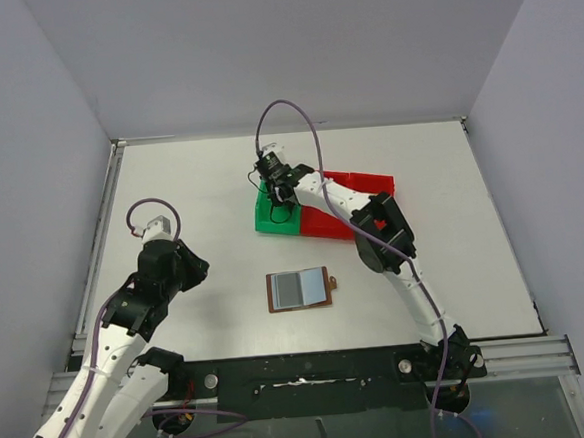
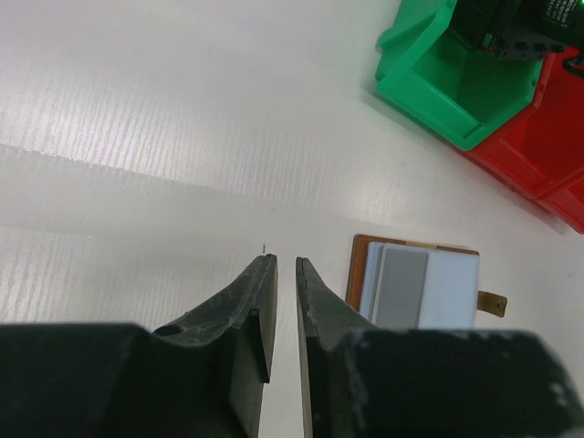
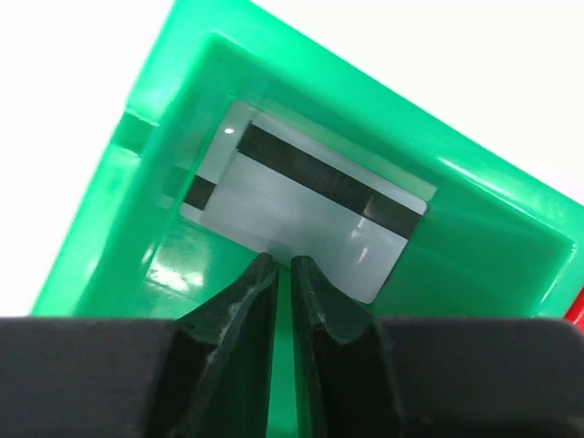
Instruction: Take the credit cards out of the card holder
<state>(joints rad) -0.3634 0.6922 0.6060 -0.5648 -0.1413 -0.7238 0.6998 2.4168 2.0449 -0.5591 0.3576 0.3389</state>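
Two striped credit cards lie inside the green bin (image 3: 474,219), magnetic stripes up, so part of the job looks done. The card holder (image 1: 299,290) rests open and flat on the table (image 1: 169,177), near the front middle, with a grey credit card (image 2: 401,287) showing on its pale inner pocket. At least that one is left to pull, and I cannot tell whether more sit beneath it. The right arm's fingers (image 3: 251,297) are inside the bin with only a slit between them, tips at the near edge of one striped card; whether they pinch it cannot be told. The left arm's fingers (image 2: 257,297) hover over bare table to the left of the card holder, nearly pressed together and holding nothing. The bin walls crowd the right fingers on both sides, so straight up looks the clean exit. The red bin (image 1: 362,182) abuts the green one. Round the card holder the table is open, with the bins well apart from it.
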